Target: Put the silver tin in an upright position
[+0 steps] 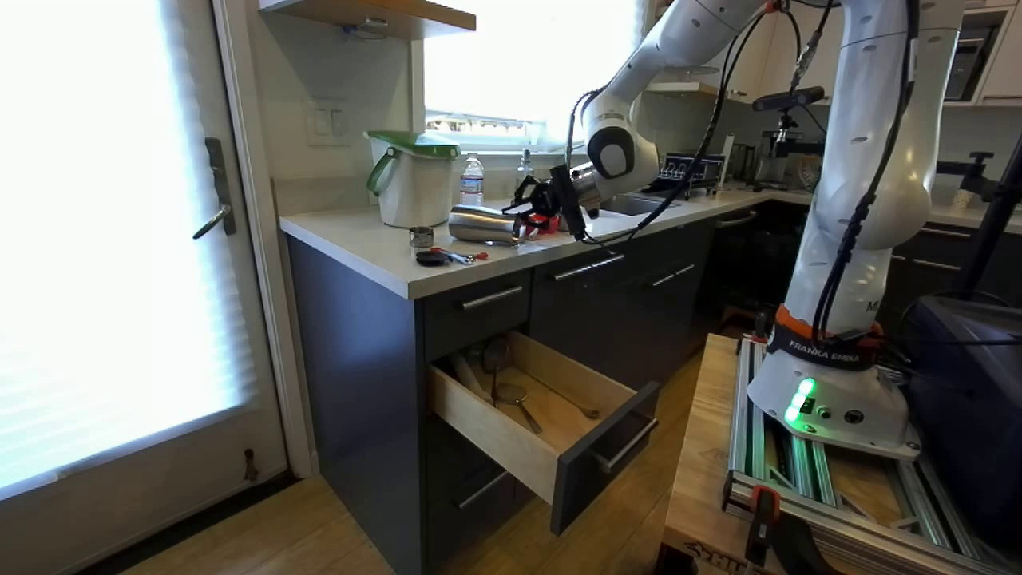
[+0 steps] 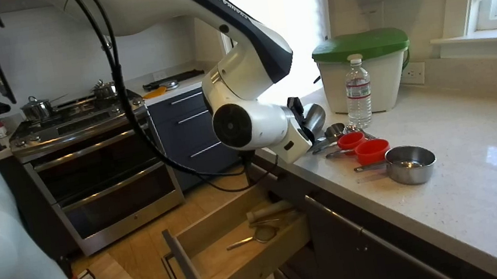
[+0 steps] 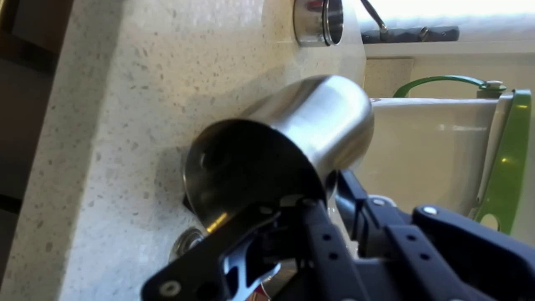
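Your silver tin (image 1: 483, 225) lies on its side, or close to it, low at the counter (image 2: 473, 194), just beside the white bucket (image 1: 415, 192) with the green lid; its mouth is turned away from that bucket, toward your gripper (image 3: 332, 190), and you cannot tell from here whether its underside touches the counter. You have the gripper right at the mouth, its two fingers only a little apart: in the wrist view one overlaps the opening and the other runs along the outside of the wall, on the bucket's side. Whether they are squeezing the rim between them, you cannot tell. Your arm (image 1: 862, 160) reaches in over the counter's front edge. Close to the bucket you have a clear water bottle (image 2: 359, 96), upright; a small metal cup (image 1: 421, 238) stands in front of the bucket, nearer the counter's edge, with a dark scoop (image 1: 432, 258) by it. Farther from the bucket than the bottle, in an exterior view, you see two red cups (image 2: 372, 153) side by side, then a metal measuring cup (image 2: 411, 173) sitting mouth up. Lower than the bucket, a drawer (image 1: 495, 427) is pulled out beneath the counter, holding a strainer (image 1: 511, 393) and a pale rod (image 2: 266, 211). Past the bucket, beyond the counter's end, is a door (image 1: 112, 239); the sink (image 1: 627, 205) lies well along the counter from the bucket, and the stove (image 2: 100, 166) stands well apart.
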`<state>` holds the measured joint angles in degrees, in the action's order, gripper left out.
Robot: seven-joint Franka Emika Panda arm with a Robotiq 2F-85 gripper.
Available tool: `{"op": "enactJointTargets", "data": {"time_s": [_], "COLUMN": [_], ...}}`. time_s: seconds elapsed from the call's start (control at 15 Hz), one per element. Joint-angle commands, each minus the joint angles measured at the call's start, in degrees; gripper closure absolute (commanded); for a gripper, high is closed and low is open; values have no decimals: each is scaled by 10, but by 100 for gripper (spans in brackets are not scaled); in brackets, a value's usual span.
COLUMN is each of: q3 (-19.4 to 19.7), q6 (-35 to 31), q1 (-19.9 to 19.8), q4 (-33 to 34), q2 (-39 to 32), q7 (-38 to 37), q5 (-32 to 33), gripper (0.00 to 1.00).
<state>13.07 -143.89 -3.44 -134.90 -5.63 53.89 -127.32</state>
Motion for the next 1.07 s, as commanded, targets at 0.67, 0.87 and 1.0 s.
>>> {"op": "enactJointTargets", "data": {"time_s": [0.67, 0.87, 1.0], "q3": [-23, -39, -67], "q6": [-1, -60, -123], "q1": [-18, -18, -8], "q4": [-11, -7, -5], "q2": [85, 131, 149], "q7": [-28, -84, -140], "q5": [77, 200, 298], "gripper": [99, 99, 99]}}
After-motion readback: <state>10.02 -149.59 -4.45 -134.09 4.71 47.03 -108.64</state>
